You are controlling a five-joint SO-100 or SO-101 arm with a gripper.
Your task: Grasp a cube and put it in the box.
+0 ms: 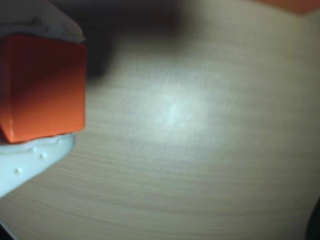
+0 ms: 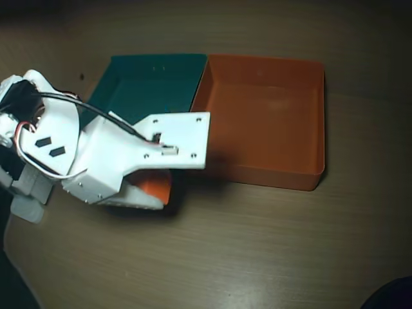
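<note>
The small orange cube (image 1: 42,85) fills the left of the wrist view, clamped between the two white fingers of my gripper (image 1: 76,87). In the overhead view the gripper (image 2: 168,180) is shut on the cube (image 2: 158,185), which peeks out under the white jaw plate. It hangs over the table just in front of the boxes, near the orange box's front left corner. The shallow square orange box (image 2: 257,109) lies open and empty to the right. One corner of it shows at the top right of the wrist view (image 1: 295,4).
A teal-green box (image 2: 148,80) of the same size stands against the orange box's left wall, partly covered by my arm (image 2: 64,141). The wooden table (image 2: 257,244) stretches in front of both boxes. No blue cube is in view.
</note>
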